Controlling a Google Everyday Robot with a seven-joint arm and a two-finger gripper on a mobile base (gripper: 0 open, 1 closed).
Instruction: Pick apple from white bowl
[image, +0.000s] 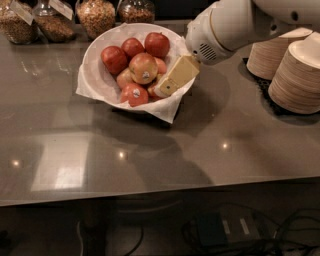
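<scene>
Gripper (163, 90): at the white bowl (100, 38) 4 o'clock edge, tip beside red apples (134, 94) (grip state cannot be told)
Apple (143, 67): bowl centre, atop the pile

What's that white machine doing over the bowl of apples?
It is a robot arm meant to take an apple out. Its gripper hangs at the right rim of the white bowl, close beside the apple, the pale yellow-red one with a sticker on top of the pile. That apple is not yet lifted and rests among darker red ones. Stacks of paper bowls stand to the right on the counter.
</scene>
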